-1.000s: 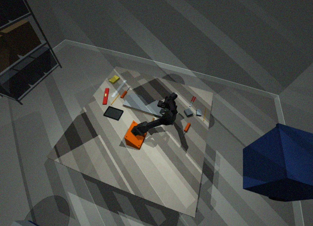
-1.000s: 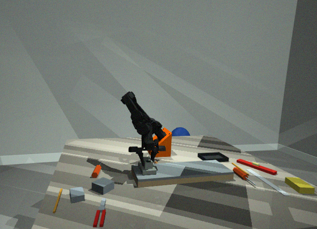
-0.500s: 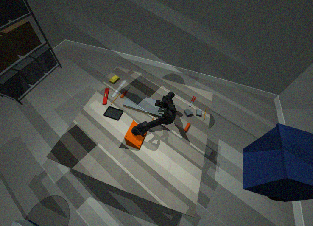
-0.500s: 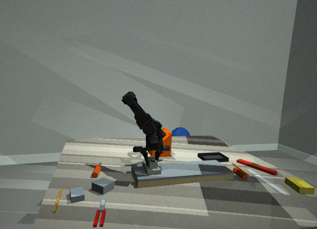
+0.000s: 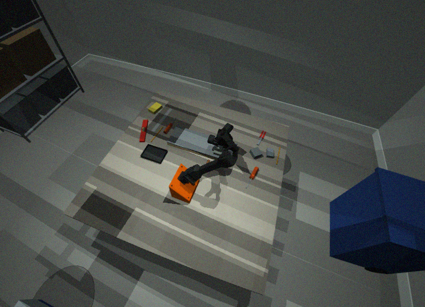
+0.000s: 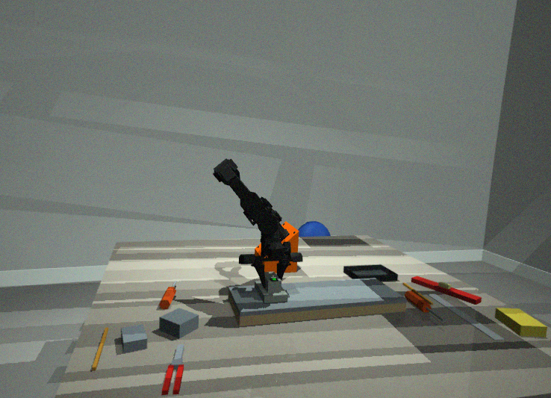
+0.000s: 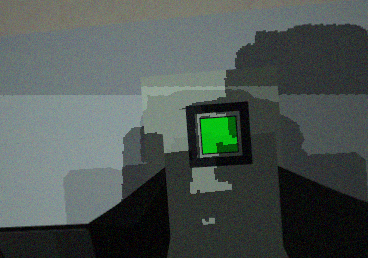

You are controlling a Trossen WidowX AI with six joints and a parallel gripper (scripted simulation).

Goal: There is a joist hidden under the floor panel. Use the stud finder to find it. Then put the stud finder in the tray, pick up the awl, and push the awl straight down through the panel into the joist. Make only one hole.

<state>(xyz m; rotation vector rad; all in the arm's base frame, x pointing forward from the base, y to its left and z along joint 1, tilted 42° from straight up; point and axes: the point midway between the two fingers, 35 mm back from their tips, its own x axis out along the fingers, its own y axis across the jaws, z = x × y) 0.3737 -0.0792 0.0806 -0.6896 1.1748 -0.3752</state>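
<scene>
My gripper (image 6: pixel 272 275) (image 7: pixel 214 171) is shut on the grey stud finder (image 6: pixel 275 294) (image 7: pixel 250 197). The stud finder stands upright and appears to rest on the floor panel (image 5: pixel 192 139) (image 6: pixel 331 291) (image 7: pixel 45 137), towards its left end in the exterior view. Its display is lit green. The black tray (image 5: pixel 154 154) (image 6: pixel 369 272) is empty. One orange-handled tool (image 5: pixel 254 172) (image 6: pixel 167 297) with a thin shaft lies off one end of the panel. Another orange-handled tool (image 5: pixel 167 128) (image 6: pixel 417 300) lies off the other end. I cannot tell which is the awl. The joist is hidden.
Two grey blocks (image 5: pixel 255 152) (image 6: pixel 178 322) (image 5: pixel 270 152) (image 6: pixel 134 337), red-handled pliers (image 5: pixel 261 138) (image 6: pixel 170 378) and a yellow pencil (image 5: pixel 278 155) (image 6: pixel 100 349) lie at one side. A red level (image 5: pixel 143 132) (image 6: pixel 462 292), a yellow block (image 5: pixel 155 107) (image 6: pixel 520 322) and a metal strip (image 6: pixel 471 320) lie at the other.
</scene>
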